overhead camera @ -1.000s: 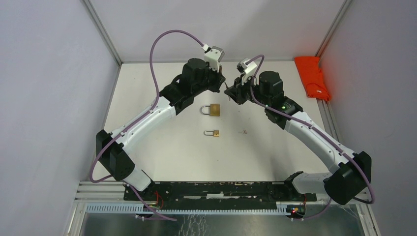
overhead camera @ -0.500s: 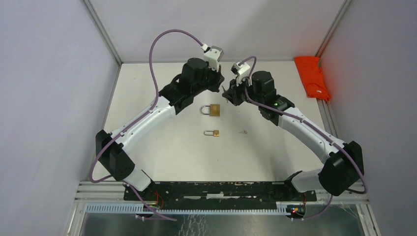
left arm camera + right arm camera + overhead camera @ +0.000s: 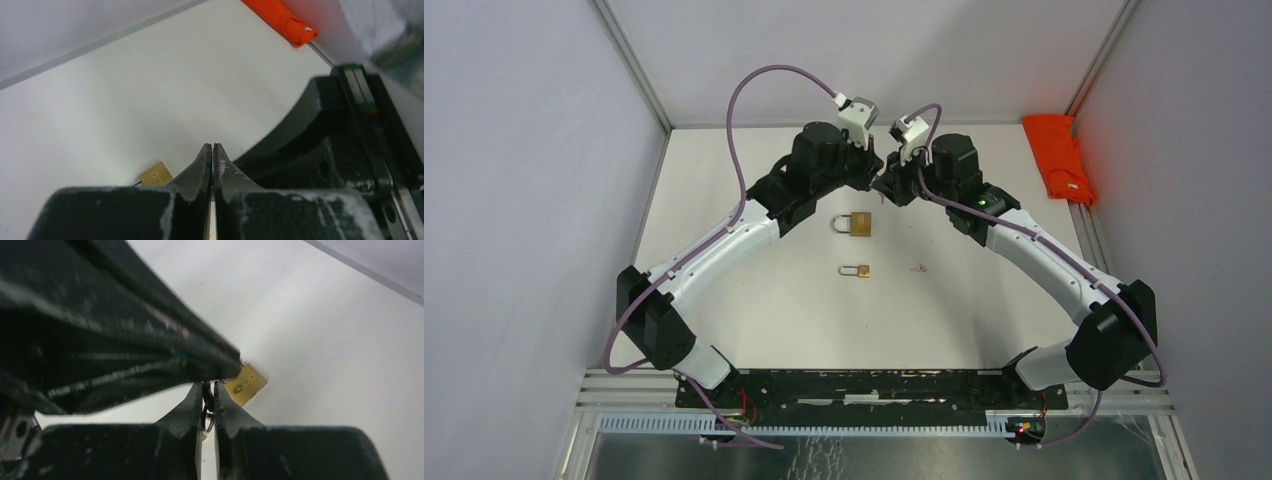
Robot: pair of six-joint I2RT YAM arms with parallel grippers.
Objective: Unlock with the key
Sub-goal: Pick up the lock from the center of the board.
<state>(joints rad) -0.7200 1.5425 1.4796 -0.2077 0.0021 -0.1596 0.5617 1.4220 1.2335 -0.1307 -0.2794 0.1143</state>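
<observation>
progress looks small: i see big brass padlock [image 3: 857, 224] lying untouched and unopened. left gripper [image 3: 210, 146] is pressed together; right gripper [image 3: 208, 384] clamps thin metal ring [image 3: 205, 414].

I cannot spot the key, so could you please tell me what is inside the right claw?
A thin dark loop shows between the nearly closed fingers of the right claw. A small key-like piece hangs from it, in view below the fingers.
</observation>
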